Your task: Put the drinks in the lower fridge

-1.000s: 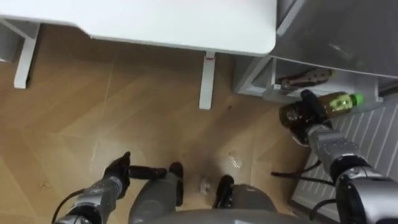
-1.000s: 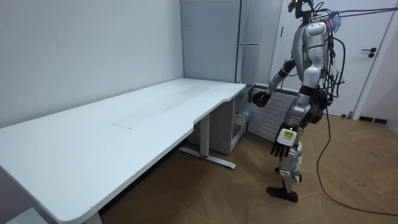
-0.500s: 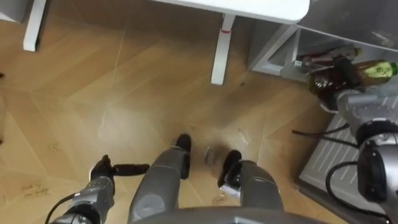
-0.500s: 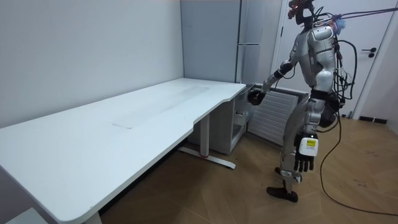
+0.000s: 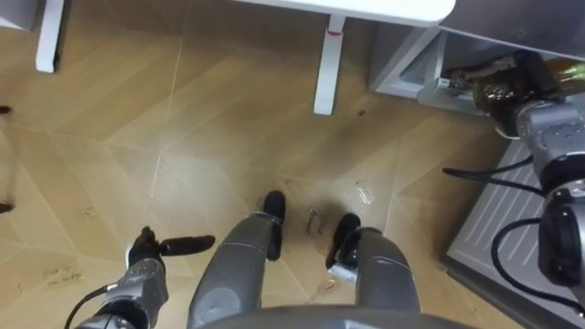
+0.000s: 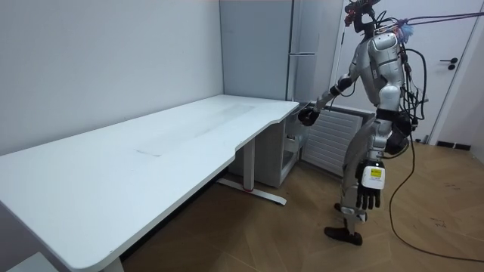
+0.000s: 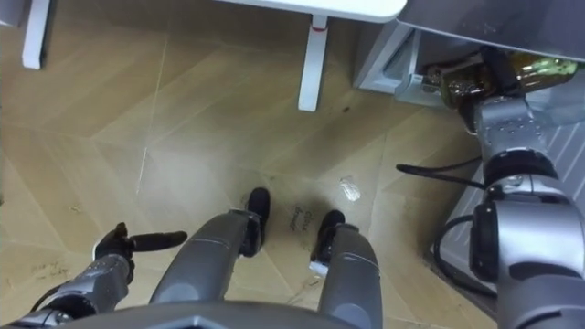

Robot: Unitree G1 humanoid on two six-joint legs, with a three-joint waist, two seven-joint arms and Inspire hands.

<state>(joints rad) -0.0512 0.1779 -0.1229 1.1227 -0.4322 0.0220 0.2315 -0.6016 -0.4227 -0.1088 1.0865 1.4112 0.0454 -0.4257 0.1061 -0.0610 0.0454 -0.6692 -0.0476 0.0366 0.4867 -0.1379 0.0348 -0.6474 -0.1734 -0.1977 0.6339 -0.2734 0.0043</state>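
Note:
My right hand (image 5: 528, 91) is shut on a drink bottle (image 5: 494, 92) holding amber liquid, its pale green label end (image 7: 541, 64) pointing right. The bottle lies on its side at the mouth of the open lower fridge compartment (image 5: 409, 62), next to a shelf edge with dark items behind it. In the room view that hand (image 6: 307, 116) reaches forward toward the fridge (image 6: 261, 53). My left hand (image 5: 149, 255) hangs low by my left leg, open and holding nothing; the room view shows the same hand (image 6: 368, 195) with its fingers pointing down.
A long white desk (image 6: 151, 151) stands to my left, its leg (image 5: 328, 66) close to the fridge. The open fridge door (image 5: 516, 224), ribbed inside, lies low on my right. Wooden floor (image 5: 210, 137) spreads in front. A closed room door (image 6: 457, 68) is behind me.
My right hand has carried the bottle further toward the fridge opening. My left arm has shifted at my side. The camera shifted.

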